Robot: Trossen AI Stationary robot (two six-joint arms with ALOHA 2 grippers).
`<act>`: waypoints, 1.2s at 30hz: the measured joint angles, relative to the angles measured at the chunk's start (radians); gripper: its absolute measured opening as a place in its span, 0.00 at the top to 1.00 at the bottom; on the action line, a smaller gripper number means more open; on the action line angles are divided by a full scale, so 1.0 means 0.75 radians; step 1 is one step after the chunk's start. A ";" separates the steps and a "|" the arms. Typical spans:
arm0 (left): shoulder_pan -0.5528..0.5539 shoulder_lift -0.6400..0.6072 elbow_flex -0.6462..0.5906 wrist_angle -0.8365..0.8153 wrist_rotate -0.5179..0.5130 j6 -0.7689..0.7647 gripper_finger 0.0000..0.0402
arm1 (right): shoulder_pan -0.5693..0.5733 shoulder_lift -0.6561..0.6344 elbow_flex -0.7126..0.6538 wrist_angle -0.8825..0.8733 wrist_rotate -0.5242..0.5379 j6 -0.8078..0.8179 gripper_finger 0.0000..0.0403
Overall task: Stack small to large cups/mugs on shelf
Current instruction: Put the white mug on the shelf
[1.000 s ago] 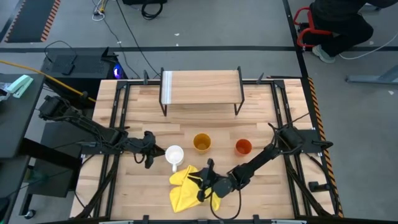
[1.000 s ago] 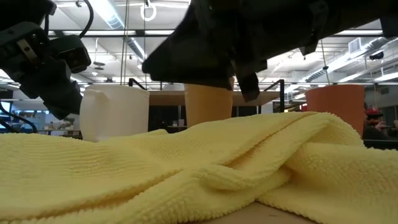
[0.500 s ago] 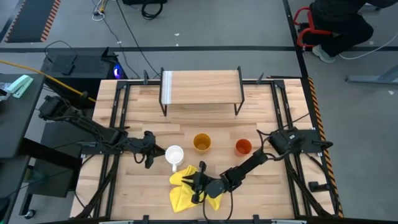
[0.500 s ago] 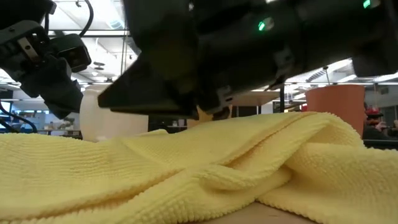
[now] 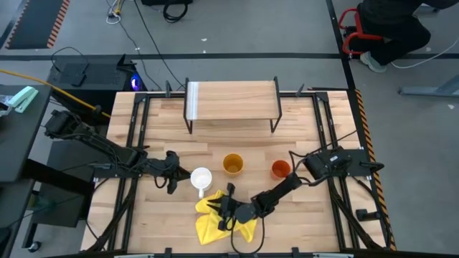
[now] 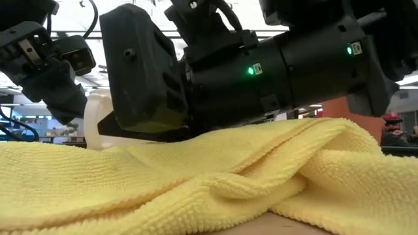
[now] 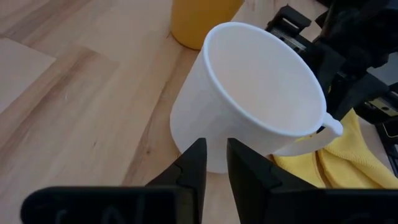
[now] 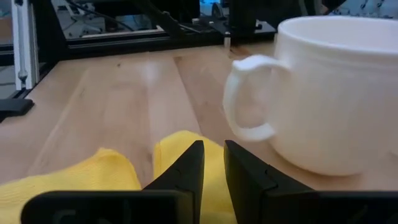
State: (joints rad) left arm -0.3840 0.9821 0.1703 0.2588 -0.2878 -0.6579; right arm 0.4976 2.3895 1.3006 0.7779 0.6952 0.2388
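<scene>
The shelf [image 5: 232,99] stands at the counter's [image 5: 315,222] far edge, with bare wood between it and the cups. The white mug [image 5: 201,178], yellow-orange cup [image 5: 232,164] and red-orange cup [image 5: 280,169] sit in a row mid-counter, apart from one another. The left gripper [image 7: 211,163] hangs just beside the mug, fingers narrowed to a slit and empty. The right gripper [image 8: 213,163] lies low over the yellow cloth [image 5: 209,224] near the mug's handle, fingers equally narrow, gripping nothing.
</scene>
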 joint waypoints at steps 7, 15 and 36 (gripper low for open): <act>0.001 0.000 0.000 0.000 -0.009 -0.001 0.83 | -0.044 -0.001 0.000 0.026 -0.051 -0.010 0.82; 0.000 0.000 0.000 -0.001 -0.009 -0.001 0.81 | -0.074 -0.002 0.000 0.071 -0.096 -0.034 0.82; 0.001 0.000 0.000 -0.001 -0.015 -0.008 0.82 | -0.120 -0.004 0.074 -0.012 -0.189 -0.067 0.82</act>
State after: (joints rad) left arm -0.3836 0.9825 0.1703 0.2582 -0.2988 -0.6637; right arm 0.4076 2.3863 1.3563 0.7689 0.5533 0.1883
